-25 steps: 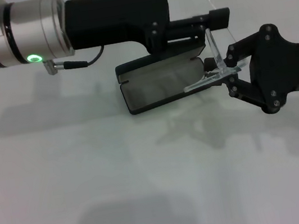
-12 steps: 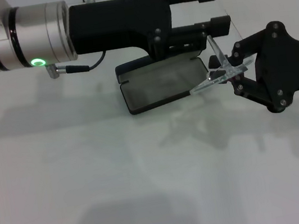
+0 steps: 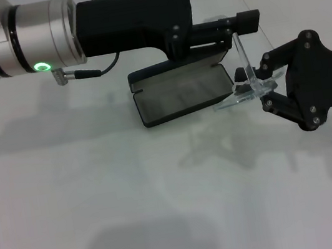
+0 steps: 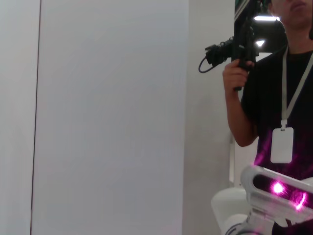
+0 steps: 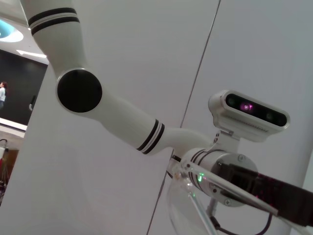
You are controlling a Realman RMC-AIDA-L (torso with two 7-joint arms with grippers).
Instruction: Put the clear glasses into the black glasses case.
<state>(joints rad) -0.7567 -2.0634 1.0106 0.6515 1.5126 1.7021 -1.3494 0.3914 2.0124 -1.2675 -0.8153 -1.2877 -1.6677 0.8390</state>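
Two arms are over the white bench (image 3: 103, 204). The black glasses case (image 3: 183, 91) lies open on the bench toward the far side, its grey-lined tray facing up and its lid standing behind, partly hidden under the left arm.

Left pincer (image 3: 240, 0): it reaches across from the robot's left, above the back of the case, with its two black fingers (image 3: 235, 23) stretched out level and spread apart. A thin clear temple arm of the glasses rises to just below the nearer of those fingers; whether either finger touches it cannot be told.

Right pincer (image 3: 259, 81): it sits just beside the case's right end, well above the bench, with its fingers closed on the clear glasses (image 3: 245, 86). The glasses are outside the case, at its right edge. One clear part lies roughly level near the case's corner, and another clear strip stands steeply up toward the left pincer. Whether the glasses touch the case cannot be told.

The right wrist view shows part of the clear glasses (image 5: 188, 205) close to the lens, with the left arm beyond them. The left wrist view shows a wall panel (image 4: 112, 117) and a person (image 4: 274, 98) holding a camera; neither task object appears there.
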